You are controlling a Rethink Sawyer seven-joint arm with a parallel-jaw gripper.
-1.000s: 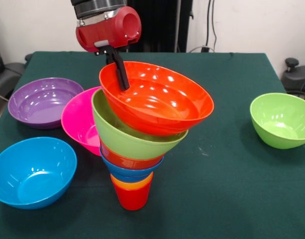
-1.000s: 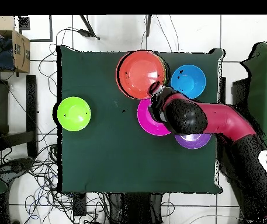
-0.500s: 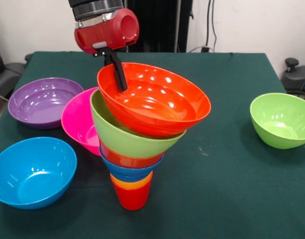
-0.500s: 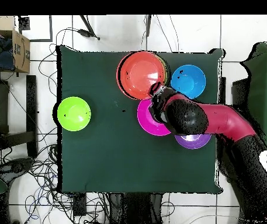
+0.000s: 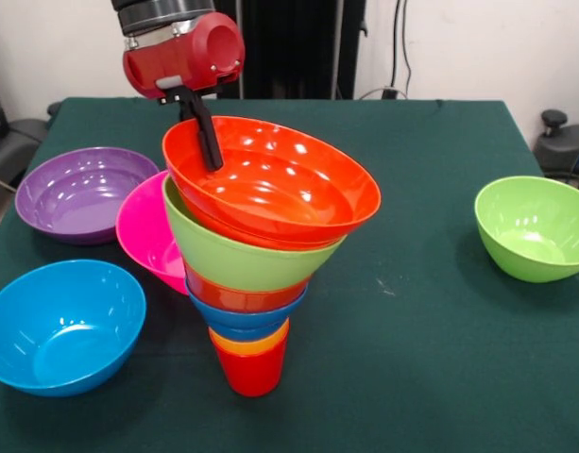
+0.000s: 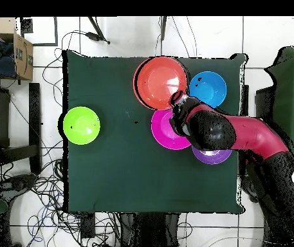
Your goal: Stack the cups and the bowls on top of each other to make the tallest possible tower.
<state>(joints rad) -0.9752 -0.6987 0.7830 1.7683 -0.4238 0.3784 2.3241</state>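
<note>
Bowls surround our tower (image 5: 256,274): pink bowl (image 5: 145,231) just behind it, purple bowl (image 5: 76,193) and light blue bowl (image 5: 60,324) on one side, lime green bowl (image 5: 533,226) well apart on the other. Our gripper (image 5: 206,142) pinches the rim of the large orange-red bowl (image 5: 270,184) on top, tilted.

text: none legible | labels: none; brands: none; numbers: none
</note>
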